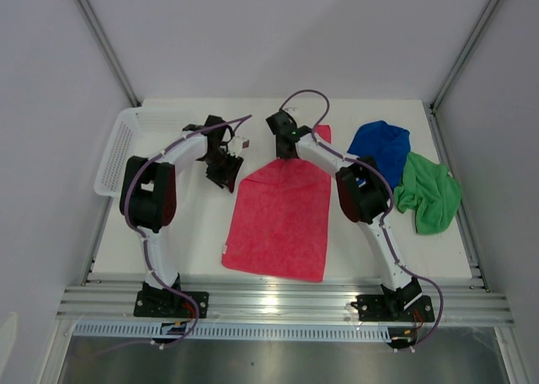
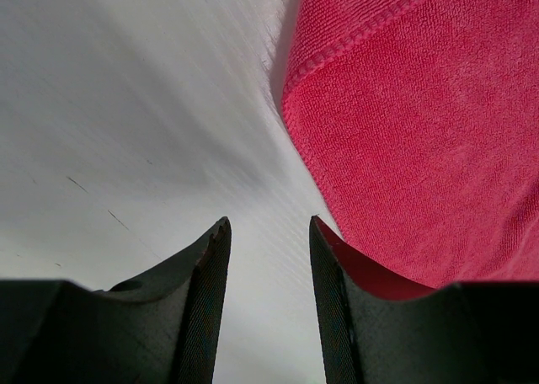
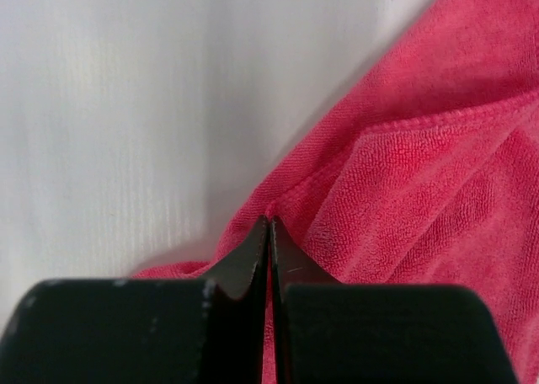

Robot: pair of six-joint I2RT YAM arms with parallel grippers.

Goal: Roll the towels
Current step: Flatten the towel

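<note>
My right end effector [image 3: 268, 224] is pressed together on the stitched hem of the pink towel [image 1: 282, 216], apparently pinching a fold, with the far left corner still folded in, not yet ready for rolling. My left end effector [image 2: 269, 224] hangs spread and empty beside the towel's left edge. The blue towel [image 1: 381, 144] and green towel [image 1: 429, 194] lie crumpled and fluffy on the right of the tabletop [image 1: 194, 232].

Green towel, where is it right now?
In the top view, the green towel lies crumpled near the right edge of the table. It sits just in front of the blue towel, touching it.
</note>
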